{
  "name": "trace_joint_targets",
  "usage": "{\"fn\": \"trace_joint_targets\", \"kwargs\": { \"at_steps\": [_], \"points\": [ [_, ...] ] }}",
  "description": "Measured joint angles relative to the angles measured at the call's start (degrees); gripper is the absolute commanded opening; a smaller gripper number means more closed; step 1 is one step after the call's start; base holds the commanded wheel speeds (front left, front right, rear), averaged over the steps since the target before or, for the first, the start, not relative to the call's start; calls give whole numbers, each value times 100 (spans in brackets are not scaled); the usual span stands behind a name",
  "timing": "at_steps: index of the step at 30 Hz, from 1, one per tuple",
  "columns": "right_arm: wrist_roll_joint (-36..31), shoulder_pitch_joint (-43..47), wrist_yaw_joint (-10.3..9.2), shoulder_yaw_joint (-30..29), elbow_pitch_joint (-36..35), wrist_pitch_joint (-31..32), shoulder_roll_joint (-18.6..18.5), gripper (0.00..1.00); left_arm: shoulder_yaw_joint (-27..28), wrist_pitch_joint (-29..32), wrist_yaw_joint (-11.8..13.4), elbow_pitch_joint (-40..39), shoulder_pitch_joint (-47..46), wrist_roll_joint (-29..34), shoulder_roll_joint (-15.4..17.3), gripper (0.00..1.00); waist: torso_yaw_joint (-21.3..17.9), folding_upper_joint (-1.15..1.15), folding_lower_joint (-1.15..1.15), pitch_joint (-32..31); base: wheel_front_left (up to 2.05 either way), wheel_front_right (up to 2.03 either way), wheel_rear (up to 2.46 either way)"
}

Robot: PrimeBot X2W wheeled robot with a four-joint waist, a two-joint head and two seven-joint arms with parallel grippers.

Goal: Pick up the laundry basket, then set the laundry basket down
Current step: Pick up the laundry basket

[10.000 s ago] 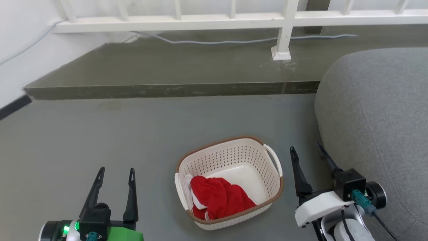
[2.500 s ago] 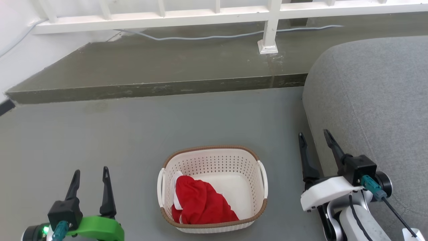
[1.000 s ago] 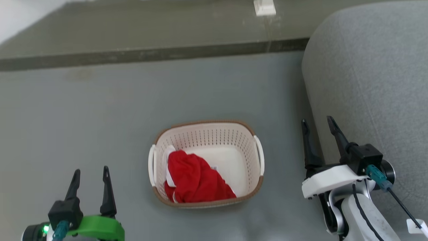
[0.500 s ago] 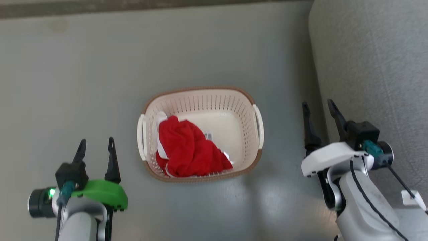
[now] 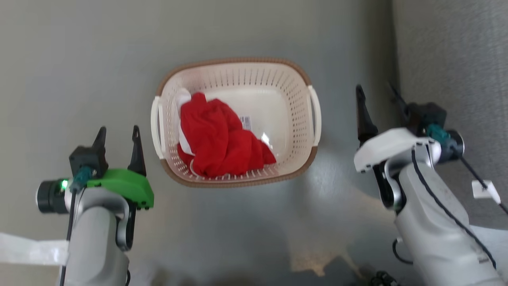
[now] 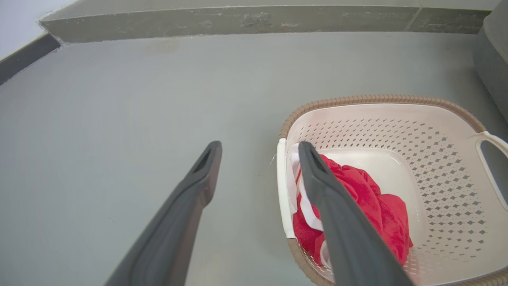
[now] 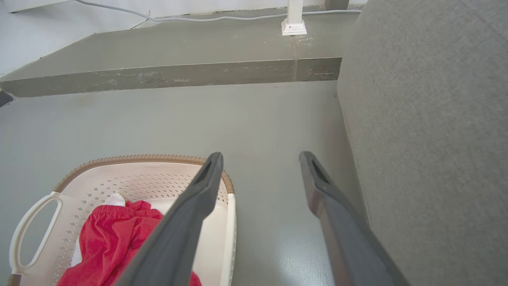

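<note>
Head view: tipped downward since a second ago; the step is no longer framed.
Laundry basket: upper centre, on the floor, unlifted; red garment inside.
Left gripper: spread, lower left, just beside the left handle.
Right gripper: spread, near the right handle, untouched.
Meaning: the approach is judged nearly done; both handles remain to be gripped.

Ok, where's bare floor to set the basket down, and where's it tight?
Widest bare floor lies left of the laundry basket, past the left claw, up to the raised step. Floor ahead of the basket is open. Tight on the right: a narrow strip between basket and sofa, with the right claw over it.
</note>
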Motion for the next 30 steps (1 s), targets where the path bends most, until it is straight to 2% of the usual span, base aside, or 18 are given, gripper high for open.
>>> {"fn": "trace_joint_targets", "kwargs": {
  "at_steps": [19, 30],
  "points": [
    [294, -1409, 26, 458, 624, 0, -56, 100, -375, 1, -142, 700, -1636, 53, -66, 100, 177, 0, 0, 1558, 0, 0, 0],
    [471, -1660, 26, 627, 1013, 0, -65, 100, -647, -199, -269, 1283, -1962, -3, -77, 100, 324, 0, 0, 2149, 0, 0, 0]
  ]
}}
